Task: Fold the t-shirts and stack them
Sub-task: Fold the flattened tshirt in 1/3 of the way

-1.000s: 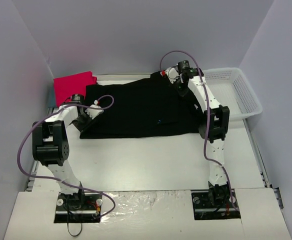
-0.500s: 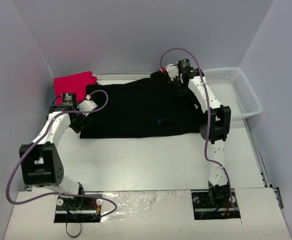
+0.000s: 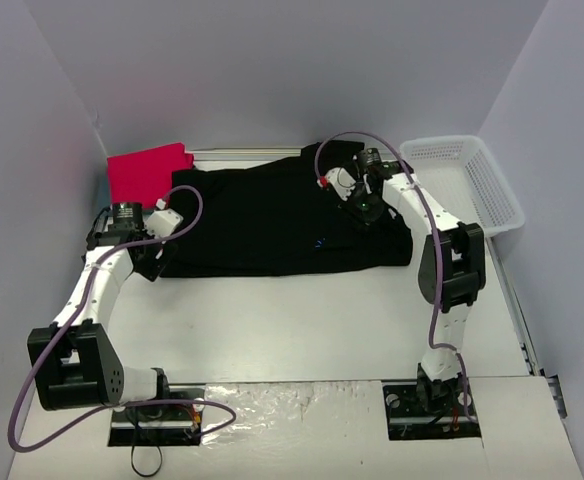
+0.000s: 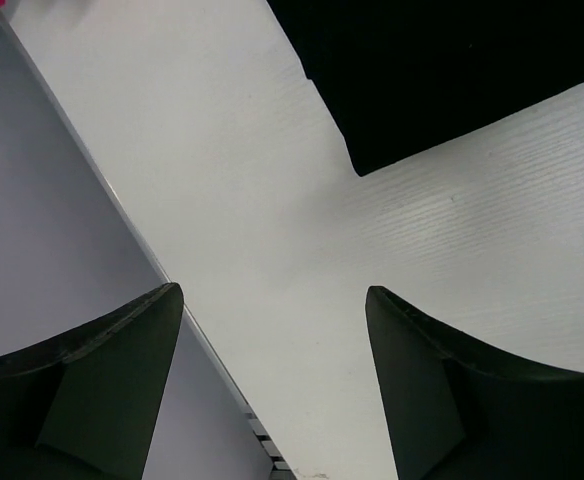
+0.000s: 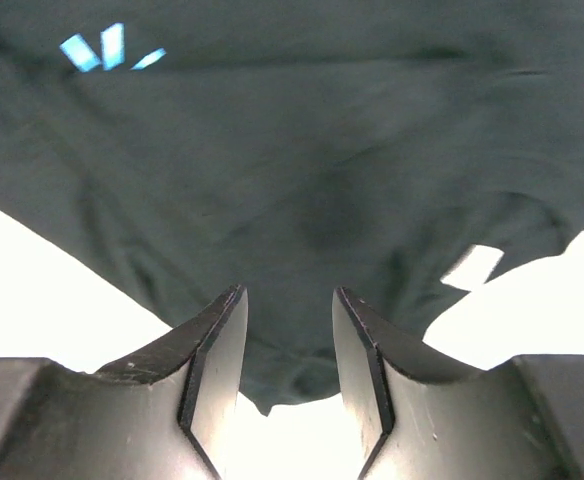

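Observation:
The large black t-shirt lies spread across the back middle of the table. The red-pink t-shirt lies folded at the back left, touching its corner. The teal-blue shirt does not clearly show. My left gripper is open and empty over bare table, just left of the black shirt's near left corner; its fingers are wide apart. My right gripper hovers over the black shirt's right part. Its fingers are narrowly apart, with the cloth's edge below them and nothing gripped.
A white mesh basket stands at the back right, beside the right arm. The table's left edge and the side wall are close under my left gripper. Bare white table lies in front of the black shirt.
My left arm has swung left and off the black shirt's left edge. My right gripper has moved from the shirt's back edge toward me, over its right part.

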Robot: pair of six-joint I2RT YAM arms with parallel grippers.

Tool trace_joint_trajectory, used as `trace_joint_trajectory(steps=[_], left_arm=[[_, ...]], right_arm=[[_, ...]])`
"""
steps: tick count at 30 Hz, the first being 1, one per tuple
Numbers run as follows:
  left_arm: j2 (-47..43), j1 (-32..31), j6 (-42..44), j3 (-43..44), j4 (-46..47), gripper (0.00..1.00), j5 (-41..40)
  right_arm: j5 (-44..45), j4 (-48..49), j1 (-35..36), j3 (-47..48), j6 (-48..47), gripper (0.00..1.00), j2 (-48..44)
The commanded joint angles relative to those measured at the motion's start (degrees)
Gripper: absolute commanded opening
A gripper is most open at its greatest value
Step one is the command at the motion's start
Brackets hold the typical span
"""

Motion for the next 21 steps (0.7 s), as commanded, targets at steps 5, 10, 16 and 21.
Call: trace_joint_trajectory(steps=[5,10,16,21], left_arm=[[-4.35,0.56,-6.63,-1.66,-0.63,0.73,1.73],[-4.27,0.48,-8.57,-2.89,-0.46,0.73,2.0],[-4.27,0.56,-9.98,-3.59,0.16,0.73,2.0],[-3.3,0.56,-10.33,-3.68,0.6,0.73,2.0]], right_arm=[[-3.86,-3.29,2.29,-5.77,-3.35,0.37,-2.15],[-4.12,-3.38,3.08,-5.42,-4.05,0.37,0.31],[-4.91,-3.46,3.17,-3.75,-4.76,0.4,2.86],[-4.56,-3.46,3.35,-3.05,-4.85,0.4,5.58]])
